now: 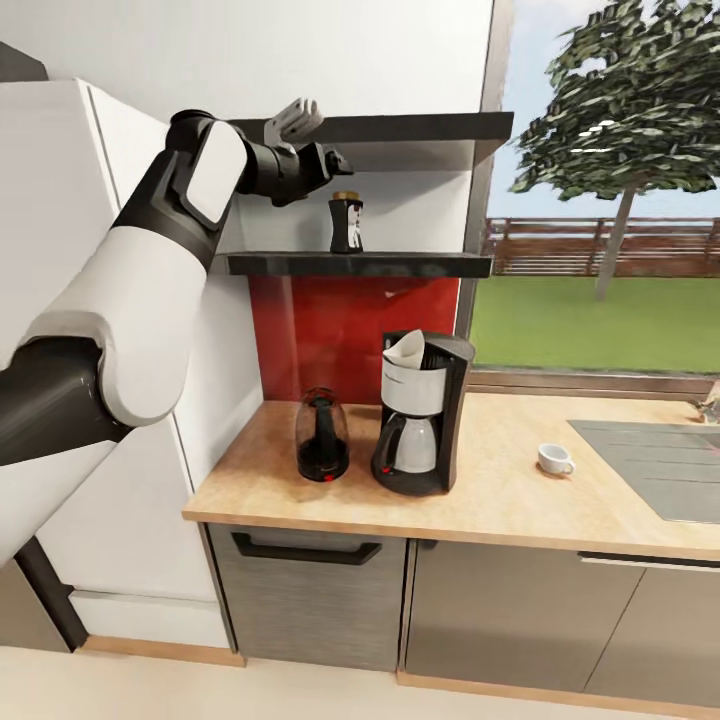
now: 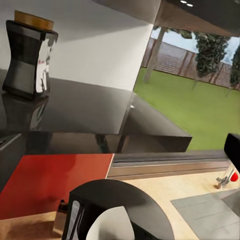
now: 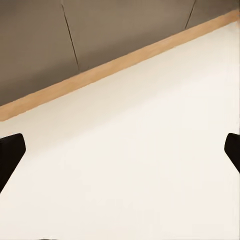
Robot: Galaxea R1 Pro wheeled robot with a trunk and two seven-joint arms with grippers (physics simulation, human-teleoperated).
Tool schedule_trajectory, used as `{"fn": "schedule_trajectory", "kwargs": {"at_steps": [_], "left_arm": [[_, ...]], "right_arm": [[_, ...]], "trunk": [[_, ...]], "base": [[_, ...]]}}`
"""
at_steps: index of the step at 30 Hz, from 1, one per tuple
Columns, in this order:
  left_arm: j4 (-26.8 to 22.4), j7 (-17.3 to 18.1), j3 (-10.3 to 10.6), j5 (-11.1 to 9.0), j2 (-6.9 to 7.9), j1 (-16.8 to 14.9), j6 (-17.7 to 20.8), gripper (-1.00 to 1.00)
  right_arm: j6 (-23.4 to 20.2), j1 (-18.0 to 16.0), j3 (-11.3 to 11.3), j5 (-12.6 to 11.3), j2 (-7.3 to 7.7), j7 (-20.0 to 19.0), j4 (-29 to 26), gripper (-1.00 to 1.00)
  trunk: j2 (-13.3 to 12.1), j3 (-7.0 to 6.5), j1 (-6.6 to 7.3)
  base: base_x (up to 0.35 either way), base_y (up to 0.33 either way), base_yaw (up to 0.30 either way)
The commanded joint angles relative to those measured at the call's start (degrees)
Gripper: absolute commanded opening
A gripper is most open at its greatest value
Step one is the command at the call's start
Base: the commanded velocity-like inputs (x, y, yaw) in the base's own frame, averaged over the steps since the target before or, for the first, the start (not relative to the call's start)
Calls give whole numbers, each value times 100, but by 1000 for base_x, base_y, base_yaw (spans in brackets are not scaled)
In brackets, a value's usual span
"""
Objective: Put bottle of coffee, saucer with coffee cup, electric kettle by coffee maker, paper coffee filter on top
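The head view covers the full station. The coffee maker [image 1: 422,412] stands on the countertop [image 1: 500,470] with a paper coffee filter [image 1: 406,348] seated in its top. The electric kettle [image 1: 322,435] stands just beside it, on the side toward the refrigerator [image 1: 60,200]. The coffee cup [image 1: 553,458] sits directly on the counter, apart from the coffee maker, between it and the sink [image 1: 660,465]. The bottle of coffee [image 1: 346,223] stands upright on the lower kitchen shelf [image 1: 360,264].

The left arm [image 1: 150,260] is raised to shelf height. The left gripper [image 1: 330,158] is near the bottle, apart from it and slightly above its lid. Its fingers cannot be resolved here, so whether they are spread or closed cannot be determined.

The left wrist view adds detail: the bottle [image 2: 29,56] with its tan lid on the glossy dark shelf [image 2: 90,107], and below it the coffee maker top [image 2: 117,210] with the white filter [image 2: 112,225]. One dark fingertip [image 2: 233,150] appears at the frame edge.

The right wrist view shows pale floor [image 3: 140,160], a wooden baseboard strip [image 3: 100,70] and grey cabinet fronts [image 3: 75,35]. The right gripper [image 3: 120,152] has its two dark fingertips [image 3: 9,152] spread wide, holding nothing.
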State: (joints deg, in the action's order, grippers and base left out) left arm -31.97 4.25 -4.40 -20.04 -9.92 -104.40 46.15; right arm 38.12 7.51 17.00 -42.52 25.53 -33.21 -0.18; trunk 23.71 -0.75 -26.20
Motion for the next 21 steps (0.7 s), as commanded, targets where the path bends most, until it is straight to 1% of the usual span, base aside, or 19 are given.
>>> {"fn": "schedule_trajectory", "kwargs": {"at_steps": [1, 2, 5, 6, 7, 8, 11, 12, 13, 14, 15, 17, 21], "left_arm": [[4, 34, -45, 40, -8, -2, 17, 100], [11, 34, -45, 41, -8, -2, 1, 100], [17, 33, -38, 43, -8, 0, -13, 100], [20, 33, -37, 43, -8, 3, -18, 100], [20, 33, -36, 43, -8, 4, -20, 100], [22, 32, -36, 44, -8, 5, -23, 100], [23, 32, -35, 46, -8, 6, -25, 100], [21, 32, -35, 48, -8, 7, -26, 100], [21, 32, -35, 50, -8, 7, -26, 100], [21, 32, -35, 50, -8, 7, -27, 100], [22, 31, -35, 51, -8, 7, -27, 100], [21, 29, -32, 50, -8, 7, -27, 100], [17, 30, -28, 47, -8, 7, -27, 100]], "right_arm": [[75, 44, 31, -161, -4, -60, -3, 100], [238, 104, 31, -497, -18, -126, -2, 100], [481, 159, 31, -937, -53, -375, 1, 100], [651, 180, 31, -1135, -86, -646, 14, 100], [748, 189, 31, -1207, -100, -810, 20, 100], [969, 202, 31, -1314, -119, -1174, 29, 100], [1308, 212, 34, -1450, -136, -1692, 36, 100], [1522, 217, 36, -1568, -156, -1919, 39, 100], [1816, 220, 38, -1727, -224, -2065, 33, 100], [1986, 221, 38, -1814, -278, -2118, 26, 100], [2188, 219, 39, -1968, -382, -2195, -3, 100], [2188, 216, 37, -2113, -469, -2234, -125, 100], [2188, 211, 42, -2197, -535, -2129, -478, 100]], "trunk": [[-39, -18, 20], [-79, -36, 42], [-80, -36, 42], [-80, -36, 42], [-80, -36, 42], [-80, -36, 42], [-80, -36, 42], [-80, -36, 42], [-80, -36, 42], [-80, -36, 42], [-80, -36, 42], [-80, -36, 42], [-80, -36, 42]], "base": [[0, 0, 0], [0, 0, 0], [0, 0, 0], [0, 0, 0], [0, 0, 0], [0, 0, 0], [0, 0, 0], [0, 0, 0], [0, 0, 0], [0, 0, 0], [0, 0, 0], [0, 0, 0], [0, 0, 0]]}}
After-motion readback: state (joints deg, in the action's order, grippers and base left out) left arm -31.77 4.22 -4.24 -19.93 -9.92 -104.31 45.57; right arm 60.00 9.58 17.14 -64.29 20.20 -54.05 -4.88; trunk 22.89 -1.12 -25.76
